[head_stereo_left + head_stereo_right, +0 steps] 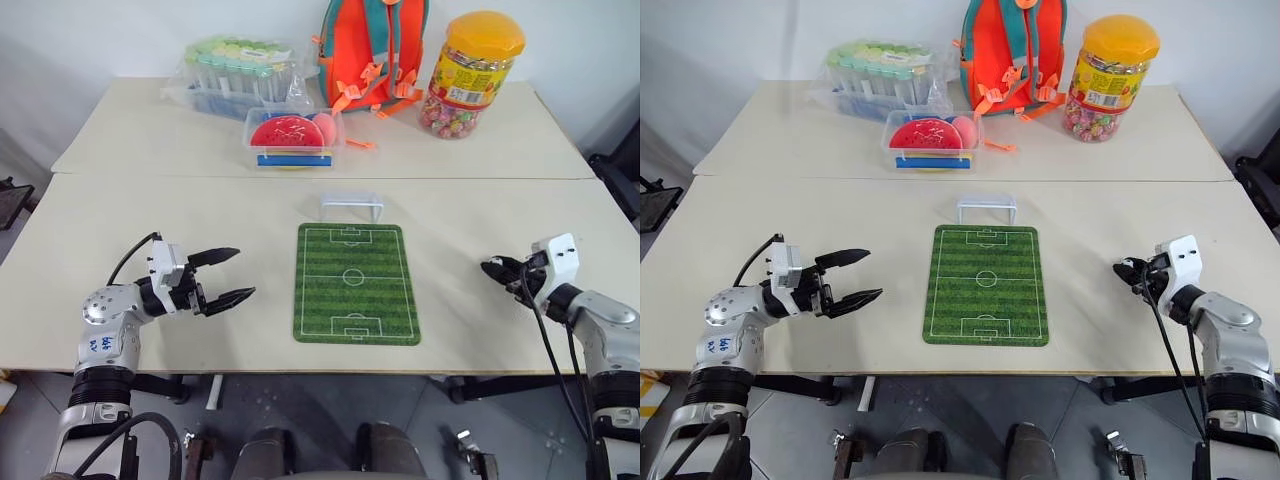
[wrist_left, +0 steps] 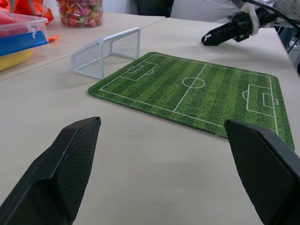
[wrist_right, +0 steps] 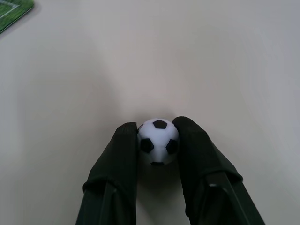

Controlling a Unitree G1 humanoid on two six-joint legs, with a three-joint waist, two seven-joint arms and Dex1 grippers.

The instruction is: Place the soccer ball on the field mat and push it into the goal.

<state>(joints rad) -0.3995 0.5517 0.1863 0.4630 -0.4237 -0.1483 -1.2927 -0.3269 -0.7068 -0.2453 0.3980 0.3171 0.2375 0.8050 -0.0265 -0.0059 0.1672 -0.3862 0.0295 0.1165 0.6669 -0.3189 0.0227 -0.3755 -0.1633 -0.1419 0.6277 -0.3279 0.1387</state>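
Head views: the field mat (image 1: 356,283) lies flat at the middle of the near table, bare of any ball, with the goal (image 1: 351,206) upright just past its far short edge. The left gripper (image 1: 228,276) hovers well to the mat's left, fingers spread wide with nothing between them; the right gripper (image 1: 493,268) sits off the mat's right side, fingers drawn narrow. Left wrist view: mat and goal in front, goal mouth facing the pitch, nothing on the grass. Right wrist view: the soccer ball (image 3: 158,141) is pinched between the two black fingers (image 3: 121,157), over bare tabletop, a mat corner far off. Judgement: ball gripped, nothing more; carrying, placing on the mat and pushing into goal all remain.
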